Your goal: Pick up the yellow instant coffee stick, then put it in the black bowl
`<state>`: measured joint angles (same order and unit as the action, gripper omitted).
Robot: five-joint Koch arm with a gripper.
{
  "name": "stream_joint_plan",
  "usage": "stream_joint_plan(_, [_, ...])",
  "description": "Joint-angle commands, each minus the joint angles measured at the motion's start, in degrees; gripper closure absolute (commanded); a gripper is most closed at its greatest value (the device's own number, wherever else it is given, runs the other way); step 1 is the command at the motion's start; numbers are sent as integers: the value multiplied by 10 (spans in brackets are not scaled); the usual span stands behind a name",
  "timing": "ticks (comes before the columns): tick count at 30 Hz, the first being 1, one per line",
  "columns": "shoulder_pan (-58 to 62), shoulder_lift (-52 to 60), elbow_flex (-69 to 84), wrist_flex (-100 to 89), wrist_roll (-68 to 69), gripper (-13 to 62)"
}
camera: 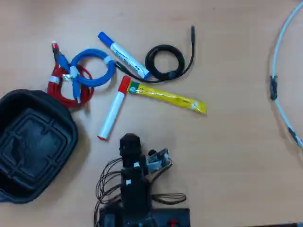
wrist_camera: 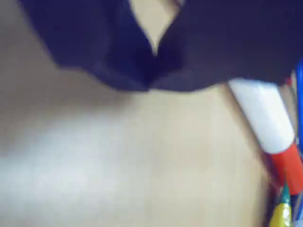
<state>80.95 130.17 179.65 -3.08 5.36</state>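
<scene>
In the overhead view the yellow instant coffee stick (camera: 166, 97) lies flat on the wooden table, its green end toward the left next to a marker's red cap. The black bowl (camera: 35, 142) sits empty at the left edge. My gripper (camera: 129, 141) hovers near the table's front, below the stick and apart from it. In the wrist view the two dark jaws of the gripper (wrist_camera: 152, 78) meet at their tips with nothing between them. Only the stick's green and yellow end (wrist_camera: 282, 215) shows at the bottom right of that view.
A white marker with a red cap (camera: 112, 113) (wrist_camera: 265, 118) lies to the left of my gripper and the stick. A blue-capped marker (camera: 123, 54), a coiled black cable (camera: 165, 61), and blue (camera: 92, 68) and red (camera: 64, 82) cables lie behind. A white cable (camera: 284, 71) curves at right.
</scene>
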Motion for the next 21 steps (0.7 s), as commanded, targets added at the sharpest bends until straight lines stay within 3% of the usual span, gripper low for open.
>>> stream_joint_plan(1, [-17, 43, 11, 54, 11, 575])
stream_joint_plan(21, [-17, 41, -40, 64, 11, 575])
